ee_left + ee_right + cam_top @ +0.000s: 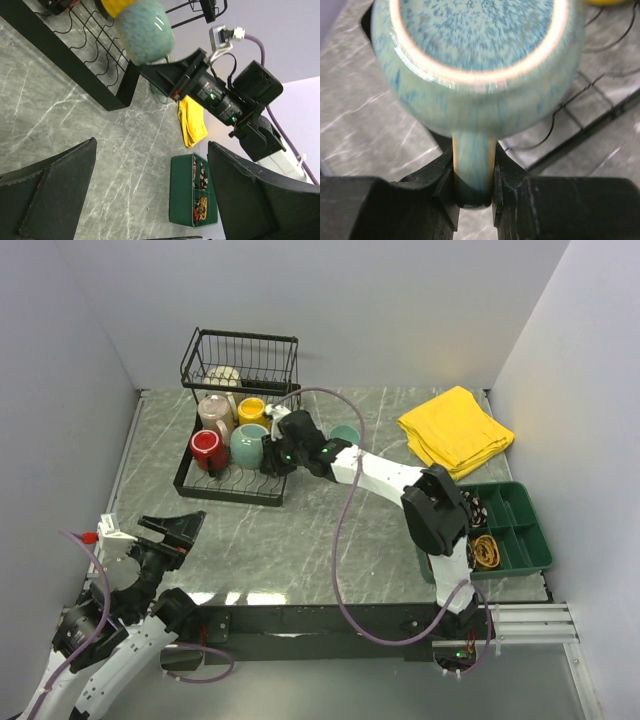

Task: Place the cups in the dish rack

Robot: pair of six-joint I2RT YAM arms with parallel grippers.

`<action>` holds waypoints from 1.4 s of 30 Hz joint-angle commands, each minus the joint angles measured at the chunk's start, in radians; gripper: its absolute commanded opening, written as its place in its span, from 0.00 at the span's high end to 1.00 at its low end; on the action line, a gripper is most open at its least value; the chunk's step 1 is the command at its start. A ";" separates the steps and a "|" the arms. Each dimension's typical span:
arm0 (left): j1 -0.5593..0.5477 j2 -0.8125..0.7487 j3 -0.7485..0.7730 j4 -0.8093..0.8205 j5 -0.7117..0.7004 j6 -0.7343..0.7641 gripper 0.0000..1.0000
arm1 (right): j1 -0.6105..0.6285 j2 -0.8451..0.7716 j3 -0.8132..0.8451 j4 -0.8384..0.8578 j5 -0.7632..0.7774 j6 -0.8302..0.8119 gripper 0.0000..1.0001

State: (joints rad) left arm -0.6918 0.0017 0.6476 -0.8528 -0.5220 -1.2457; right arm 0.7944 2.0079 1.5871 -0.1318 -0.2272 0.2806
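The black wire dish rack (228, 490) stands at the back left. A cream cup (222, 377) sits under its tall basket, with beige (214, 412), yellow (252, 409) and red (208, 448) cups on its base. My right gripper (269, 453) is shut on the handle (474, 167) of the grey-green cup (248, 445), which hangs bottom-up (475, 60) over the rack's near right corner (592, 117). A small teal cup (345, 433) stands on the table behind the right arm. My left gripper (168, 537) is open and empty near the front left (150, 192); its view shows the grey-green cup (145, 30).
A folded yellow cloth (455, 430) lies at the back right. A green compartmented tray (520, 535) with small items sits at the right edge, also in the left wrist view as the green tray (182, 192). White walls close in the table on three sides.
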 commanded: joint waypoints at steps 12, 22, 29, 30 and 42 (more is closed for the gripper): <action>-0.003 -0.097 -0.005 -0.015 -0.030 -0.017 0.02 | 0.040 0.127 0.218 0.129 0.212 -0.261 1.00; -0.003 -0.101 -0.002 -0.032 -0.036 -0.024 0.02 | 0.043 0.160 0.244 0.189 0.247 -0.409 1.00; -0.003 -0.100 -0.009 -0.025 -0.023 -0.024 0.02 | 0.040 0.169 0.160 0.215 0.193 -0.518 1.00; -0.003 -0.100 -0.008 -0.026 -0.024 -0.026 0.02 | 0.039 0.172 0.152 0.216 0.189 -0.529 1.00; -0.003 -0.104 -0.017 -0.023 -0.015 -0.034 0.02 | -0.011 0.218 0.169 0.123 0.175 -0.570 0.68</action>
State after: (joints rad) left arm -0.6918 0.0017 0.6415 -0.8883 -0.5446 -1.2724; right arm 0.8131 2.2147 1.7275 -0.0559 -0.0727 -0.2630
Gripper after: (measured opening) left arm 0.977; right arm 0.315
